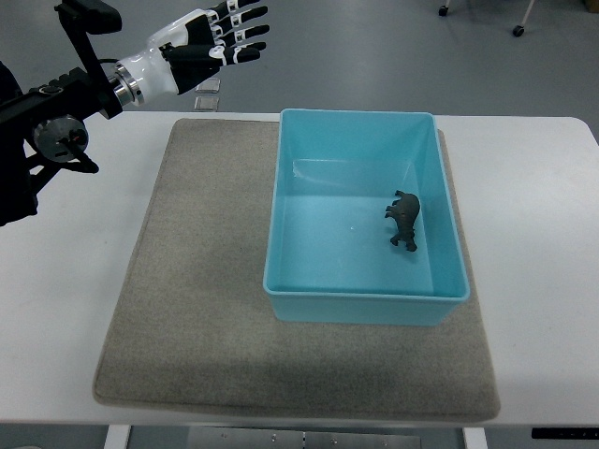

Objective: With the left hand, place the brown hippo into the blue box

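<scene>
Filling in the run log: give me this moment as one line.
left hand: open, empty, raised beyond table's far-left edge | brown hippo: inside blue box, right side | box on grey mat | right hand: unseen

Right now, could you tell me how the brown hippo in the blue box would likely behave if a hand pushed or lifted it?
The brown hippo looks like a small moulded figurine, so probably stiff and light. With its narrow shape, a sideways push might tip it. The blue box floor looks smooth and glossy, so it may slide easily.

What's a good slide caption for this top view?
Brown hippo lies inside the blue box on a grey mat; left hand hovers open, away.
</scene>
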Available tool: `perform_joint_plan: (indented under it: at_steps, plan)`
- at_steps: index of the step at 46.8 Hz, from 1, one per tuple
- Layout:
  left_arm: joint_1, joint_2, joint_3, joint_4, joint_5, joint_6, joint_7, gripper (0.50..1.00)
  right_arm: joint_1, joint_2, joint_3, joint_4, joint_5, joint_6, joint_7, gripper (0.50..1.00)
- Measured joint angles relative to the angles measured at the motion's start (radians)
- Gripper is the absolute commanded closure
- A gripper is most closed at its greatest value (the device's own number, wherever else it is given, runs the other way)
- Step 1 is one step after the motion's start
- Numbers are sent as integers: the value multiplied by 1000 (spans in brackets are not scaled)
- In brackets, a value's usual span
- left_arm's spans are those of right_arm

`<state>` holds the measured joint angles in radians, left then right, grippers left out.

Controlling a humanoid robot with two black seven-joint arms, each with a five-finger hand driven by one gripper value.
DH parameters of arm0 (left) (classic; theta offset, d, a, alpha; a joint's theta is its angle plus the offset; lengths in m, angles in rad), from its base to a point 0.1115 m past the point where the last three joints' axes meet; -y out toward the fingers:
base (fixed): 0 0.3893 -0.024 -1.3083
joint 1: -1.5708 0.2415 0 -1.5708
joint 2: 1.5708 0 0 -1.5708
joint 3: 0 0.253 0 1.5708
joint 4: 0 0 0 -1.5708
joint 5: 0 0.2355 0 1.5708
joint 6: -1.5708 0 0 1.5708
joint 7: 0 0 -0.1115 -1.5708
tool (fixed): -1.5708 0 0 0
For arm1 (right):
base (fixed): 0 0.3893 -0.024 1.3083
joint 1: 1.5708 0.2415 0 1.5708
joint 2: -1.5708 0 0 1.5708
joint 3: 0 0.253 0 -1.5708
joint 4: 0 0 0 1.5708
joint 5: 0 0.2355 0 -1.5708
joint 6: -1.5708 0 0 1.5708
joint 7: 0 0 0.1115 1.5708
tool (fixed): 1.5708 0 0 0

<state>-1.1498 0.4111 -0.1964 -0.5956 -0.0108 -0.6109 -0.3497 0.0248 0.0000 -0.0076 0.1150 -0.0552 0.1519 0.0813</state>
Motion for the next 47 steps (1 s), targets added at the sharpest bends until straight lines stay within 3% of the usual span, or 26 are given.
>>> perform_joint_plan:
  at_steps: [13, 26, 47]
  plan:
    - [81, 5, -89, 23, -167, 0, 199, 501, 0, 0, 0, 0, 0, 0, 0, 564]
    - [183, 5, -328, 23, -183, 0, 347, 501, 0, 0, 0, 0, 0, 0, 0, 564]
    - [251, -3, -502, 22, -201, 0, 373, 501, 0, 0, 0, 0, 0, 0, 0, 564]
